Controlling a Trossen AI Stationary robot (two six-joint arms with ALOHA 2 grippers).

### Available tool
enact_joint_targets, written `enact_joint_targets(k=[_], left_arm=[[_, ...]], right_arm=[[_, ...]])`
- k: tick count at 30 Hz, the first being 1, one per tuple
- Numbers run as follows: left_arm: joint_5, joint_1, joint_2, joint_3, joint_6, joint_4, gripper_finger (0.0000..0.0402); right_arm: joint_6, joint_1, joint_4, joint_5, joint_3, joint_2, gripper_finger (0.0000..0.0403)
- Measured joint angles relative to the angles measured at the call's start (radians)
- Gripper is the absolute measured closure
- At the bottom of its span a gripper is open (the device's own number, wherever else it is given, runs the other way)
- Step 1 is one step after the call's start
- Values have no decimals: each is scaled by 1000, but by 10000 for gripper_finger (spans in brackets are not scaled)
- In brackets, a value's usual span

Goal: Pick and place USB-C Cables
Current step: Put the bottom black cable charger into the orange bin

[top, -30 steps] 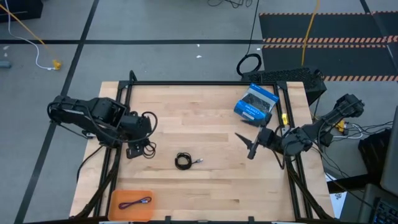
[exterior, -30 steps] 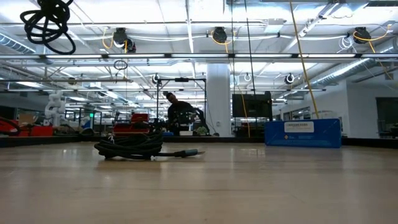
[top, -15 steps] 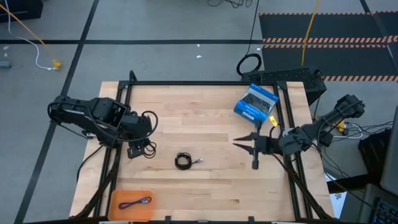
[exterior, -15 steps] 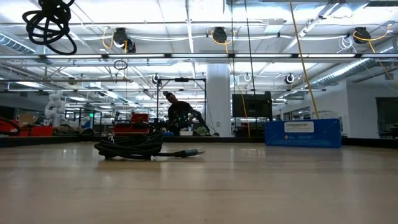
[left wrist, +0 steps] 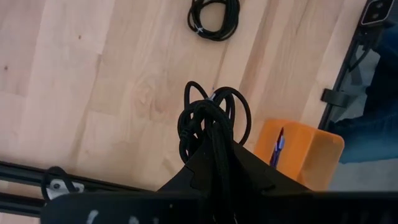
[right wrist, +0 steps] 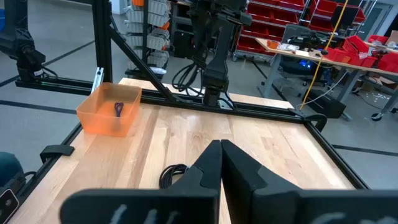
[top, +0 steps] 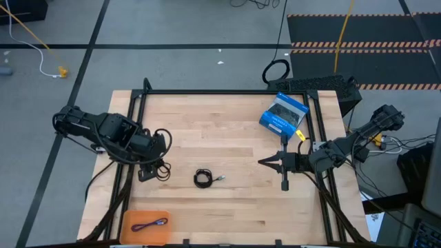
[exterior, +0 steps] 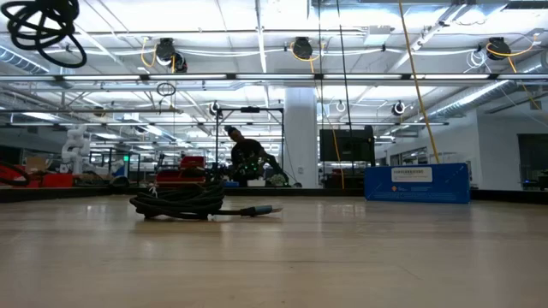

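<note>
Both arms [top: 103,131] are dark, nearly black, built of rounded jointed segments with thin black wires looped along them. The right arm [top: 358,141] carries what may be a yellow tag near its gripper. Each gripper's fingers [right wrist: 221,168] are matte black wedges.

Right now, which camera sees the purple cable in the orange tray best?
The high view: the folded purplish-blue cable lies fully visible inside the shallow orange plastic tray. The left wrist view shows one end; the right wrist view shows a distant bit. The low view misses it.
</note>
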Motion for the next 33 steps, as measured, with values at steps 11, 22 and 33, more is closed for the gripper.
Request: enact_joint_targets(k=[11, 22, 33], left_arm=[[0, -116, 0, 0, -133, 0, 371], [-1, -231, 0, 0, -324, 0, 371], [10, -418, 79, 0, -559, 63, 371]], right_arm=[[0, 3, -9, 1, 0, 1, 402], [3, 3, -23, 1, 0, 1, 401], [18, 3, -23, 1, 0, 1, 401]])
